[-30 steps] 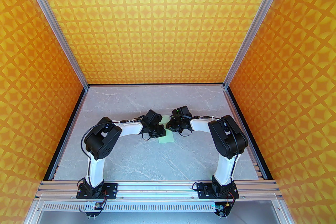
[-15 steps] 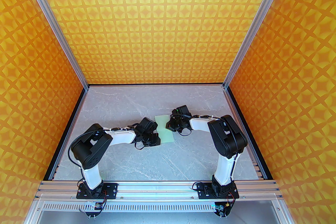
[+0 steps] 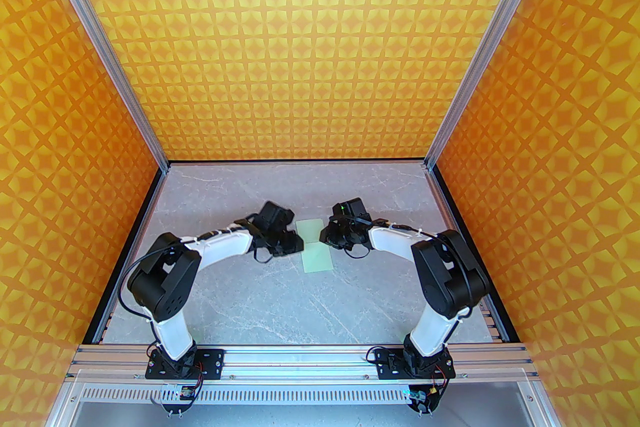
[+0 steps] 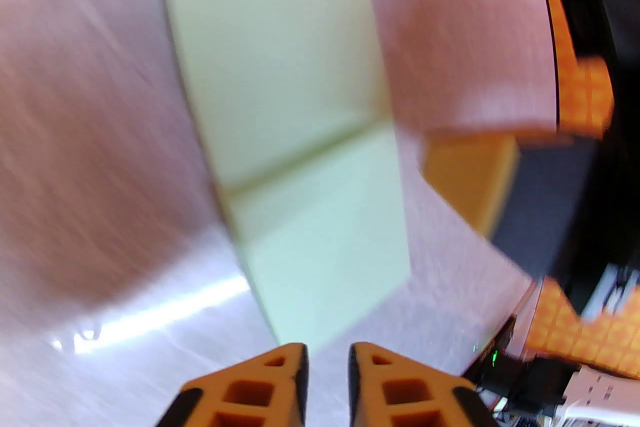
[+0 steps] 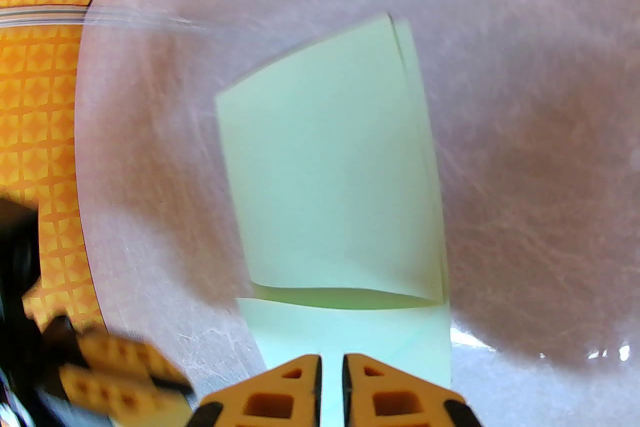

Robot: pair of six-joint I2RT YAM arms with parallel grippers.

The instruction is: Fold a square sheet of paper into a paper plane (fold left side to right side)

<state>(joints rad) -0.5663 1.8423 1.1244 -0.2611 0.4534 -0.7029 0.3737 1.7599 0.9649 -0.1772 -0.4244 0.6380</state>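
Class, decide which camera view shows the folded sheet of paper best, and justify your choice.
Right wrist: the sheet of paper is sharp and nearly whole, with its cross crease and doubled edge clear. The left wrist view shows it blurred. The top external view shows it flat but very small.

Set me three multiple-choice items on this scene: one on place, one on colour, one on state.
1. The sheet of paper lies:
A) inside a box
B) on the table, between the two grippers
C) on a shelf
2. Its colour is:
A) red
B) black
C) pale mint-green
3. Its state is:
A) folded to a rectangle, creased across
B) crumpled into a ball
C) lifted in jaws

1B: the top view shows it flat between the left gripper and the right gripper.
2C: every view shows that tint.
3A: the right wrist view shows doubled edges and a cross crease.
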